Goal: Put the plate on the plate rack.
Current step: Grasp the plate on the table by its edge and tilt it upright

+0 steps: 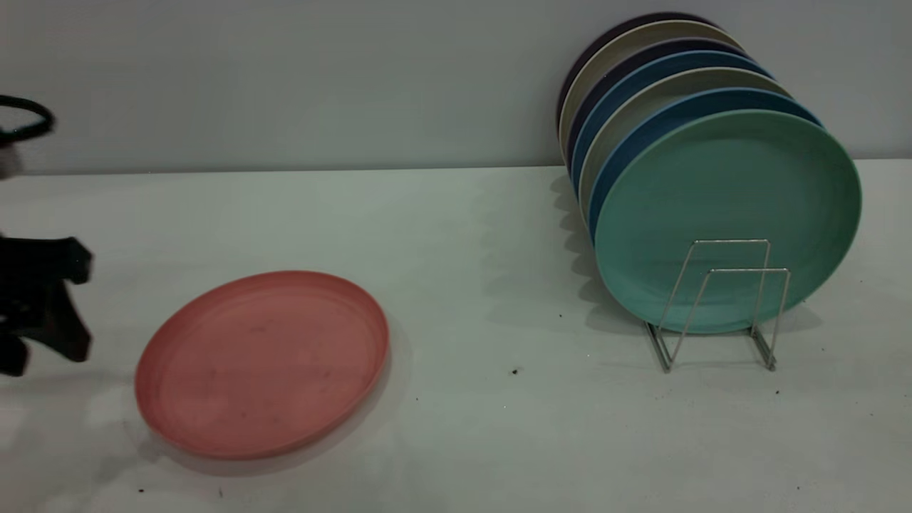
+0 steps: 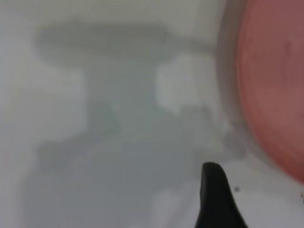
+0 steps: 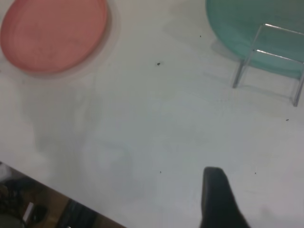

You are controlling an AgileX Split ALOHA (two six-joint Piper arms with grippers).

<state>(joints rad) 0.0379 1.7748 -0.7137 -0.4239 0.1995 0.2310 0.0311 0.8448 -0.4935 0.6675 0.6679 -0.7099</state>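
On the table (image 1: 456,235), the plate (image 1: 262,362) lies flat beside the left gripper (image 1: 43,313); its fingers are open. Stiff, light and probably slippery, it is best pinched at the raised rim for the plate rack (image 1: 719,306).

Matte, smudged plate (image 1: 262,363); thin shiny metal-wire plate rack (image 1: 719,303).

You will find no words, numbers, labels or signs to read here. The round salmon-pink plate (image 1: 262,363) lying flat on the white table (image 1: 499,442) has only faint dark smudges, no letters. The mint-green plate (image 1: 727,214) standing at the front of the thin silver wire rack (image 1: 727,306) is plain too, and so are the blue and beige plates behind it. The grey wall at the back carries no writing.
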